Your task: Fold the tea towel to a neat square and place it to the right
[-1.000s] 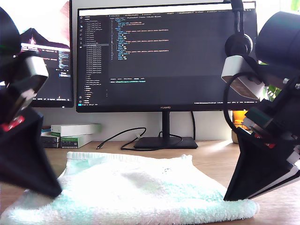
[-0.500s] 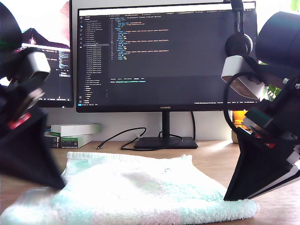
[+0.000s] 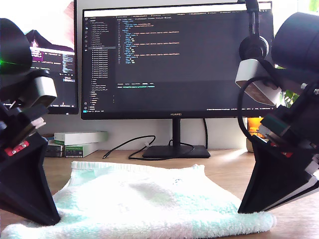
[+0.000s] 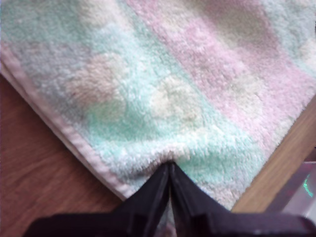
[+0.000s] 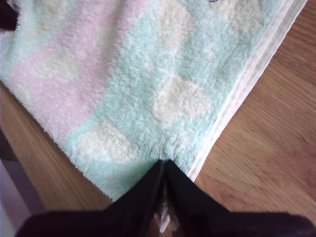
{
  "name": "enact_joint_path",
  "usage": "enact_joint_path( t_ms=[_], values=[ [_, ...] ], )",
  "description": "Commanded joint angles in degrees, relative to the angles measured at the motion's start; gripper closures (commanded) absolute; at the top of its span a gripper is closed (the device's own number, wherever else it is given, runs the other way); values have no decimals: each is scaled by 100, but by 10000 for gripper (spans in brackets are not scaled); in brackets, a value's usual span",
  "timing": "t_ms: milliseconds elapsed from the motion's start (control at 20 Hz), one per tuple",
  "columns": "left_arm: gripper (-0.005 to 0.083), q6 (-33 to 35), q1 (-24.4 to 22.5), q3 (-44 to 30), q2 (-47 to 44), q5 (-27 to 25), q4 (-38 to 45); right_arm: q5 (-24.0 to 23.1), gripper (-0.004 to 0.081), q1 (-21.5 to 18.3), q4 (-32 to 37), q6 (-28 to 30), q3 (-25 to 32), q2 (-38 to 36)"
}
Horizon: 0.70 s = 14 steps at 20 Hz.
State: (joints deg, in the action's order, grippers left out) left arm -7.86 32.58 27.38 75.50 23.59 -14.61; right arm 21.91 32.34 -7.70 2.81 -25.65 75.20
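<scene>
The tea towel (image 3: pixel 149 199) lies flat on the wooden desk (image 3: pixel 224 167), white and pale mint with faint pink. My first gripper (image 3: pixel 52 219) is at its near corner on the exterior view's left, and its black fingers are shut on the terry edge. In the first wrist view the gripper (image 4: pixel 170 168) pinches the tea towel (image 4: pixel 163 89) beside its pink hem. My second gripper (image 3: pixel 245 209) holds the near corner on the exterior view's right. The second wrist view shows that gripper (image 5: pixel 163 164) shut on the tea towel (image 5: pixel 148 89) near its white hem.
A large monitor (image 3: pixel 174 59) on a stand (image 3: pixel 174 150) fills the back, with another screen (image 3: pixel 55 64) at the exterior view's left. A black cable (image 3: pixel 132 145) and stacked boxes (image 3: pixel 77 142) lie behind the towel. Headphones (image 3: pixel 254 47) hang at the monitor's corner.
My first gripper has dropped lower and shifted toward the exterior view's left, keeping hold of its towel corner. My second gripper and the rest of the towel have not moved.
</scene>
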Motion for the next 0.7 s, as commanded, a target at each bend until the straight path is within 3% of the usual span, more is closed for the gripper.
enact_joint_path(
  t_ms=[0, 300, 650],
  values=[
    [797, 42, 22, -103, 107, -20, -313, -9, 780, 26, 61, -42, 2, 28],
    [797, 188, 22, 216, -186, -330, -686, -9, 780, 26, 85, -42, 2, 28],
    [797, 302, 61, 428, -260, -7, -505, 2, 780, 26, 101, -42, -74, 28]
  ],
)
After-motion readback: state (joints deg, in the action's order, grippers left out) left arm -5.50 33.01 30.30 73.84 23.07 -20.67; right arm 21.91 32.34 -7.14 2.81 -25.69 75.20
